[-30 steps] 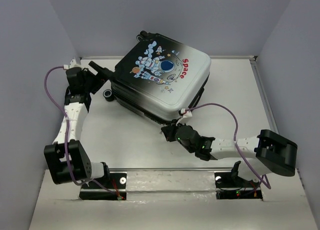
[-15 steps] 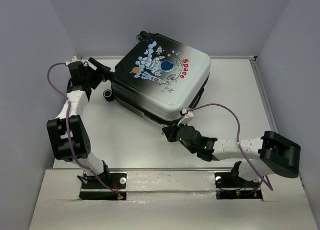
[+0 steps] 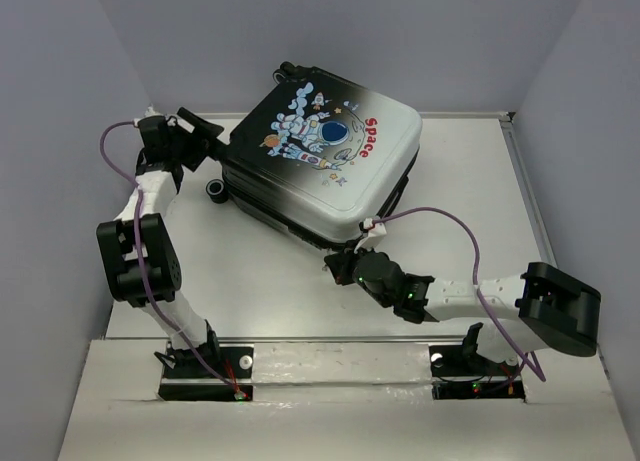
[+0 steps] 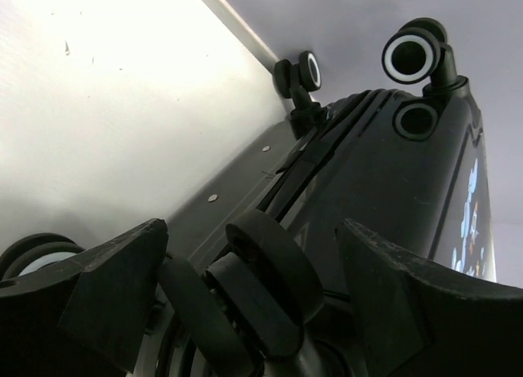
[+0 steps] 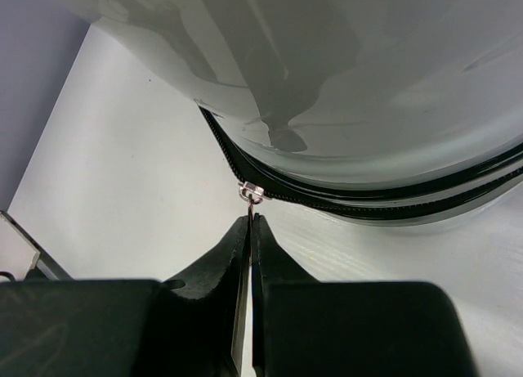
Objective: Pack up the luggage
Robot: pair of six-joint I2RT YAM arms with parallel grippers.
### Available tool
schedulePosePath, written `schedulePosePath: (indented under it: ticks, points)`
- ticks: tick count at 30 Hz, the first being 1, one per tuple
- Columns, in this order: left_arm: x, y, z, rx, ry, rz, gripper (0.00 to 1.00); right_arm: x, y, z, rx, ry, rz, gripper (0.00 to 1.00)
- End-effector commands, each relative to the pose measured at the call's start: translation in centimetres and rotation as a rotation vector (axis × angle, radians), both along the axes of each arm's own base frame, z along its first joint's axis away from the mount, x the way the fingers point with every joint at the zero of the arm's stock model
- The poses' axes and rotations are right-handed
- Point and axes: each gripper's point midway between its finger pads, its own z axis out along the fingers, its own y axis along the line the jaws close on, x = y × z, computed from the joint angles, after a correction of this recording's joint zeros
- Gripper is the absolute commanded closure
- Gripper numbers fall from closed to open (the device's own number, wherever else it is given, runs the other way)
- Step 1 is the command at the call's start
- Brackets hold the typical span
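The luggage [image 3: 330, 151] lies flat at the back middle of the table, astronaut and red "Space" print facing up, shell nearly shut. My left gripper [image 3: 208, 128] is at its back-left corner. In the left wrist view it [image 4: 252, 230] is open, with a black caster wheel [image 4: 270, 271] between the fingers [image 4: 114, 287]. My right gripper [image 3: 338, 266] is at the luggage's near corner. In the right wrist view it [image 5: 249, 222] is shut on the thin zipper pull, just below the metal slider [image 5: 251, 192] on the black zipper track [image 5: 368, 199].
Another luggage wheel [image 3: 215, 188] rests on the white table [image 3: 250, 271]; two more wheels [image 3: 288, 71] stick out at the back. Grey walls close in the left, back and right. A purple cable [image 3: 440, 216] arches over the right arm.
The left arm has folded up, its elbow drawn back toward the left wall, and its gripper has moved slightly back and down at the luggage's corner. The right gripper stays at the zipper.
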Motion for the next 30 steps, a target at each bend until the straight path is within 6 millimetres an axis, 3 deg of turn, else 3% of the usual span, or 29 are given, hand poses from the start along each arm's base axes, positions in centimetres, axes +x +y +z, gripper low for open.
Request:
schedulePosePath:
  ticks: [1, 6, 9, 15, 21, 30]
  points:
    - [-0.3, -0.4, 2.8, 0.011, -0.05, -0.033, 0.01, -2.5, 1.0, -1.9, -0.05, 0.054, 0.118, 0.93]
    - [-3.5, 3.0, 1.9, 0.091, -0.003, 0.093, 0.01, -2.7, 0.9, -2.0, -0.052, 0.053, 0.126, 0.93]
    - [-5.5, 4.0, 3.9, 0.125, -0.046, 0.157, 0.01, -2.8, 1.0, -2.0, -0.048, 0.053, 0.134, 0.93]
    - [-8.2, 4.2, 6.3, 0.164, -0.106, 0.201, 0.01, -3.0, 1.4, -1.9, -0.041, 0.05, 0.157, 0.93]
    - [-7.9, 2.0, 5.6, 0.084, -0.087, 0.099, 0.01, -3.0, 1.4, -1.8, -0.041, 0.044, 0.162, 0.93]
    - [-5.5, 1.0, 3.9, -0.002, -0.045, 0.033, 0.01, -3.0, 1.2, -1.6, -0.041, 0.039, 0.156, 0.93]
